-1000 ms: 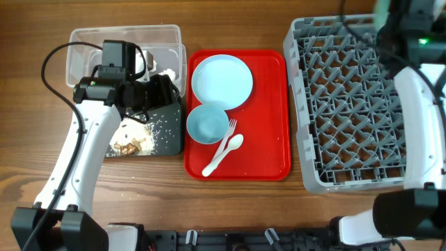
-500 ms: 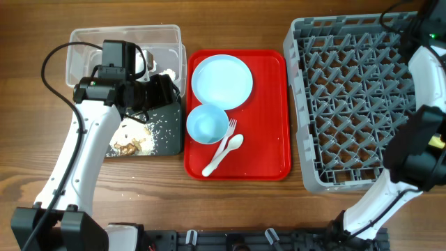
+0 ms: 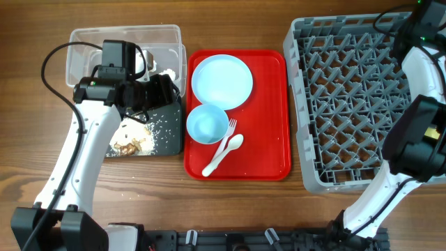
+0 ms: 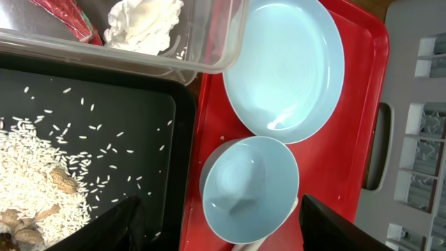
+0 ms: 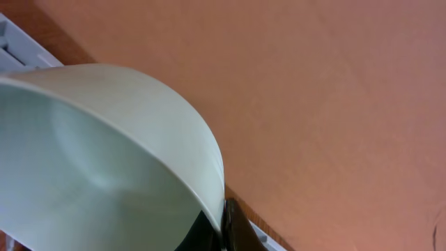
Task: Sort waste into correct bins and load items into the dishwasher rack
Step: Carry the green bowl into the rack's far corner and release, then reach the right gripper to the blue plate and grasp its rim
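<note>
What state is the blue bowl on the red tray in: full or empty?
Empty. The blue bowl stands upright on the red tray, and both overhead and left wrist views show its inside bare.

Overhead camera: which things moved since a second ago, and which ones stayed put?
Only the right arm moved: its dark elbow swung up from the near edge to the right side of the dishwasher rack. The right gripper pinches the rim of the mint green bowl. The left arm, pale blue plate, pale blue bowl, fork, spoon, clear tub and black tray stayed put.
</note>
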Robot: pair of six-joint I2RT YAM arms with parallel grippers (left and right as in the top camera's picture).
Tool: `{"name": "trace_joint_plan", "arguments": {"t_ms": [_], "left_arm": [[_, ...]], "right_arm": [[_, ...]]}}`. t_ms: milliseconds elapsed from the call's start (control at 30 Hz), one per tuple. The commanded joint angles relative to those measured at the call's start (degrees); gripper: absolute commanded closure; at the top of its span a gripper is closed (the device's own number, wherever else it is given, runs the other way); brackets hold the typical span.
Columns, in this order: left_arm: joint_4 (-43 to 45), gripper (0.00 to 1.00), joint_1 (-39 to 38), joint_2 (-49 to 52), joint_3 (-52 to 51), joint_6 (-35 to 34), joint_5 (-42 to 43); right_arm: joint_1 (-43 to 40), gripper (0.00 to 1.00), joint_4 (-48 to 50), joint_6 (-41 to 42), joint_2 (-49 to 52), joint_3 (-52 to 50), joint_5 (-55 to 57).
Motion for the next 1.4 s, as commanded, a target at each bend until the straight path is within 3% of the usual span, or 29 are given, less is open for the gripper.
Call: {"name": "trace_joint_plan", "arguments": {"t_ms": [0, 167, 267, 367, 533, 667, 767, 867, 900, 1033, 1167, 1233, 1367], "left_arm": [[0.02, 0.29, 0.35, -0.81, 0.07, -0.35, -0.52], [0.0, 0.29, 0.35, -0.81, 0.07, -0.35, -0.52], [0.02, 0.29, 0.35, -0.81, 0.07, -0.35, -0.52], [0.0, 0.29, 0.35, -0.81, 0.07, -0.35, -0.52], [0.0, 0.29, 0.35, -0.81, 0.07, -0.35, -0.52], [0.0, 0.29, 0.35, -0.81, 0.07, -0.35, -0.52], [0.0, 0.29, 0.35, -0.81, 0.07, -0.35, -0.52], [0.02, 0.29, 0.35, -0.81, 0.07, -0.35, -0.52], [0.02, 0.29, 0.35, -0.81, 0.07, -0.33, -0.52], [0.0, 0.29, 0.35, -0.81, 0.07, -0.35, -0.52], [-0.52, 0.29, 0.35, -0.81, 0.07, -0.33, -2.23], [-2.84, 0.18, 0.35, -0.81, 0.07, -3.23, -8.0], [-6.29, 0.15, 0.35, -0.81, 0.07, -5.31, -11.3]], "right_arm": [[-0.31, 0.96, 0.37, -0.42, 1.55, -0.28, 1.77], [-0.42, 0.96, -6.82, 5.92, 1.57, -0.66, -3.41], [-0.46, 0.96, -3.82, 4.5, 1.57, -0.63, 1.57], [-0.57, 0.96, 4.11, -3.32, 1.57, -0.63, 4.11], [-0.94, 0.96, 0.94, -3.26, 3.45, -0.66, 1.16], [-0.02, 0.94, -4.52, 2.67, 4.33, -0.66, 1.14], [2.08, 0.55, -7.56, 2.64, 3.72, -0.63, 0.13], [4.72, 0.28, -9.07, 2.45, 0.7, -0.63, -4.11], [5.05, 0.26, -9.53, 2.47, -0.24, -0.63, -5.05], [5.42, 0.16, -16.39, 2.45, -6.45, -0.63, -22.36], [8.17, 0.12, -27.52, 2.67, -16.2, -0.63, -54.53], [13.05, 0.12, -34.36, 5.73, -19.85, -0.63, -72.61], [26.6, 0.12, -40.79, 12.13, -19.08, -0.63, -79.28]]}}
